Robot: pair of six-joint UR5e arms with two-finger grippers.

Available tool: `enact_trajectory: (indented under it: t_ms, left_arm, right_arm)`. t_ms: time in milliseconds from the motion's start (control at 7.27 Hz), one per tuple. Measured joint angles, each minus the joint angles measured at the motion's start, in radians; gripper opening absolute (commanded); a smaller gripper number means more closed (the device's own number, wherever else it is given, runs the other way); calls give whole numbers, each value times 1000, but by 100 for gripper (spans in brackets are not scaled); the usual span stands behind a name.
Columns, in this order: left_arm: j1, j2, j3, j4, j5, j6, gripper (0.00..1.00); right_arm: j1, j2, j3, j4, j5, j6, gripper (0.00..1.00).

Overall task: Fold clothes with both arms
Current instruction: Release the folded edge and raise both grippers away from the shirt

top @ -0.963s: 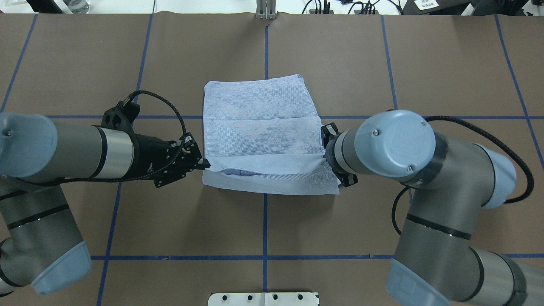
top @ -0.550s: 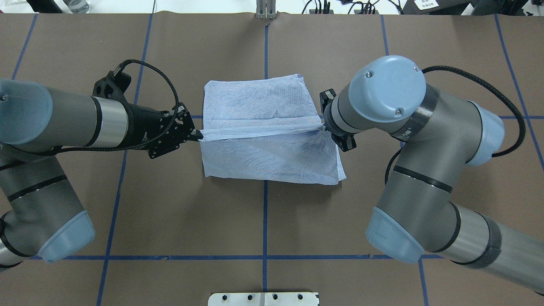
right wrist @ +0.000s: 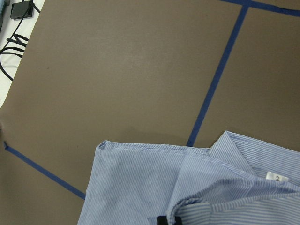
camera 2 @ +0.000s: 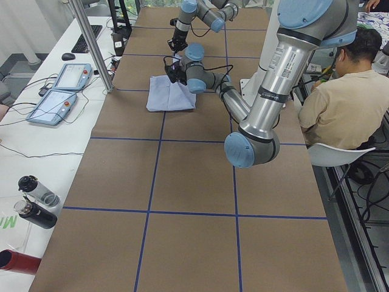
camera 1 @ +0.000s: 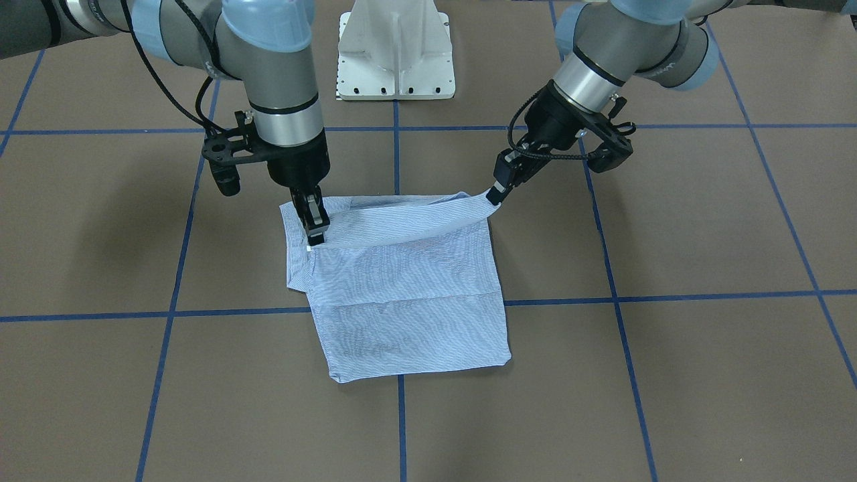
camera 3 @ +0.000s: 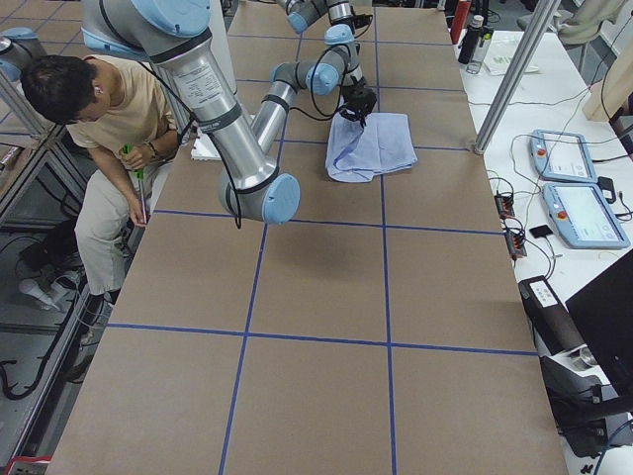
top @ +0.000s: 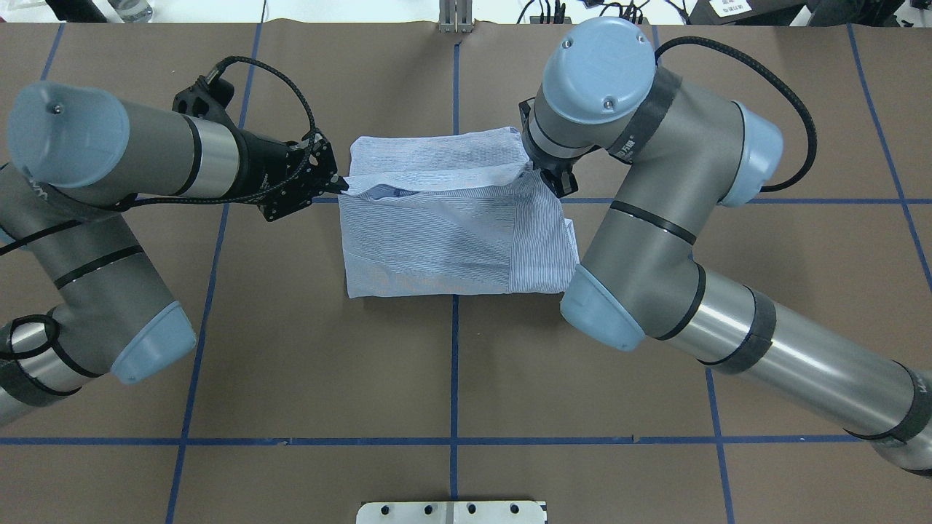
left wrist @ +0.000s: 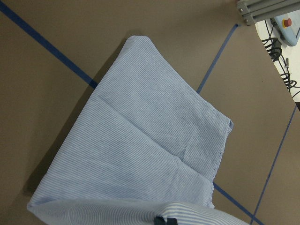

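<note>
We've got the shirt point(top: 451, 240), light blue with fine white stripes, centre frame, a small white label point(right wrist: 274, 177) at its collar. The surface point(top: 291, 349) is plain brown, gridded with blue tape lines point(top: 453, 378). The left arm point(top: 145, 156) and right arm point(top: 655, 167) show silver, grey and pale blue caps; left claw point(top: 341, 185) and right claw point(camera 1: 315, 235), black.

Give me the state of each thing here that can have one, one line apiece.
shirt: folded small, lower layers flat on the table, top layer's edge lifted and stretched between both grippers, not yet laid down.
left gripper: shut on the shirt, pinching one end of the lifted edge.
right gripper: shut on the shirt, pinching the other end, pointing straight down.
</note>
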Motion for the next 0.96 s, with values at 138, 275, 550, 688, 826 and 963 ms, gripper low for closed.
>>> enact_trajectory:
  t_ms: [138,275,550,688,826,963]
  left_arm:
    - [-18,-26,46,-2,0,26,0]
    - [-31,-53,98,-4,0,52,0]
    - [-44,-89,201,-49,1,91,0]
    - [-49,-105,258,-92,2,99,0]
    - [-53,-120,313,-133,3,102,0]
    - [-53,-132,364,-171,5,103,0]
  right_arm:
    - [13,33,-64,16,7,-27,0]
    - [24,60,-134,58,13,-51,0]
    - [44,127,-297,151,25,-95,0]
    - [54,157,-362,178,35,-126,0]
    - [62,177,-419,215,49,-151,0]
    - [67,185,-460,255,59,-168,0]
